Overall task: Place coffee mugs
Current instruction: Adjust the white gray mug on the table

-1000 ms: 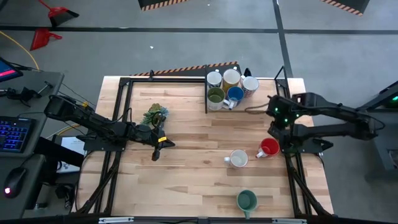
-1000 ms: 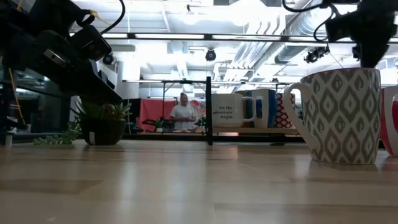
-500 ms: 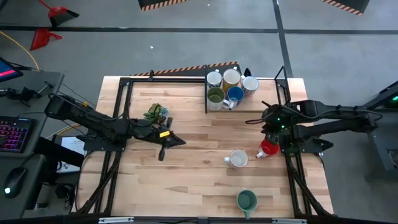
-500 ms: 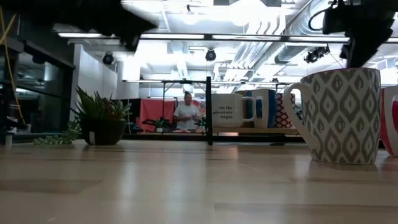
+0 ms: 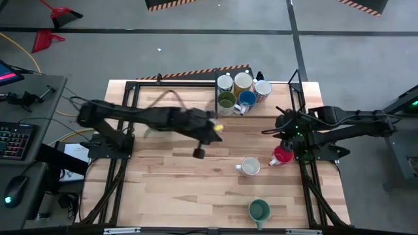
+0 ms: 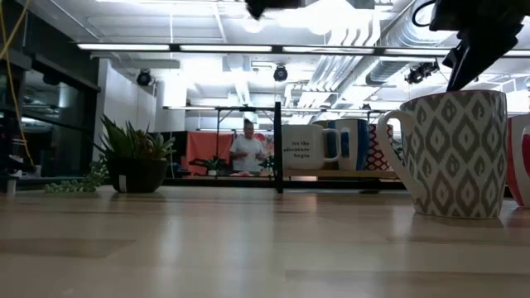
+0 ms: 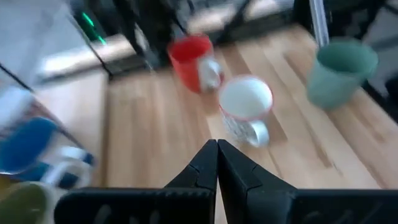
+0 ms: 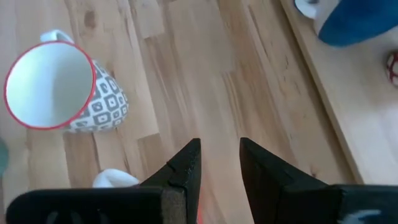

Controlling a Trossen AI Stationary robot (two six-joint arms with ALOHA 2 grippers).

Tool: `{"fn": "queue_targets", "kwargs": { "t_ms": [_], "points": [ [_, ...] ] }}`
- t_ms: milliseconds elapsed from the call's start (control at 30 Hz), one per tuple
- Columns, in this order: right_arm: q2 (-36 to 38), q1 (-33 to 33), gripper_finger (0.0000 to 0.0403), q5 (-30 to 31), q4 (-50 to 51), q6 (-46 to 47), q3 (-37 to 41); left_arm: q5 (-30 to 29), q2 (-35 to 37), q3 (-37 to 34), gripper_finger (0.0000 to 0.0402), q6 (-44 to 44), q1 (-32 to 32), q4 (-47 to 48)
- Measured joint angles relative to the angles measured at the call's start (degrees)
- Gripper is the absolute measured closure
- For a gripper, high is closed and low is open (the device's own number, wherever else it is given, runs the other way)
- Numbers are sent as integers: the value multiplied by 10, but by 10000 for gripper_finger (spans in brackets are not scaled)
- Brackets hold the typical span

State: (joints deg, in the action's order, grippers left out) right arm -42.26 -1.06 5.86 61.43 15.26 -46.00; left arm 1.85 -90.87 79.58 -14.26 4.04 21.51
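Three mugs stand loose on the table: a grey-patterned white one (image 5: pixel 250 166), a red one (image 5: pixel 282 155) and a teal one (image 5: pixel 259 210) near the front edge. Several more, among them an olive mug (image 5: pixel 226 100) and a blue mug (image 5: pixel 247 98), are grouped at the far edge. My left gripper (image 5: pixel 199 152) is shut on nothing, raised over the table's middle, left of the patterned mug (image 7: pixel 245 102). My right gripper (image 8: pixel 219 155) hangs open just above the red mug, touching nothing.
A black post (image 6: pixel 277 145) stands beside the mug group at the far edge. A potted plant (image 6: pixel 132 157) sits at the far left. Black frame bars (image 5: pixel 130 98) run along the table's sides. A person (image 6: pixel 246 153) stands far off in the room.
My left gripper has risen well above the table and swung from beside the plant toward the table's right, staying shut. My right gripper has tipped and turned a little over the red mug. No mug has moved.
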Motion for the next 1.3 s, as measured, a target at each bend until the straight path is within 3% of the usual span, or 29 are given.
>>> {"fn": "queue_targets", "kwargs": {
  "t_ms": [233,367,600,933,1100,1300],
  "points": [
    [2,-2,314,1,3,-49,0,31,-164,131,401,-25,29,70],
    [9,-2,314,1,4,-70,-1,35,-204,152,401,-24,52,78],
    [24,-2,314,0,6,-83,-1,104,-265,153,401,17,101,32],
    [27,-2,314,0,6,-83,-1,87,-358,153,401,22,106,-117],
    [27,-2,314,-3,6,-83,-1,34,-370,153,401,21,94,-122],
    [27,-2,314,-3,6,-93,-1,19,-370,153,401,15,86,-124]
  ]
}}
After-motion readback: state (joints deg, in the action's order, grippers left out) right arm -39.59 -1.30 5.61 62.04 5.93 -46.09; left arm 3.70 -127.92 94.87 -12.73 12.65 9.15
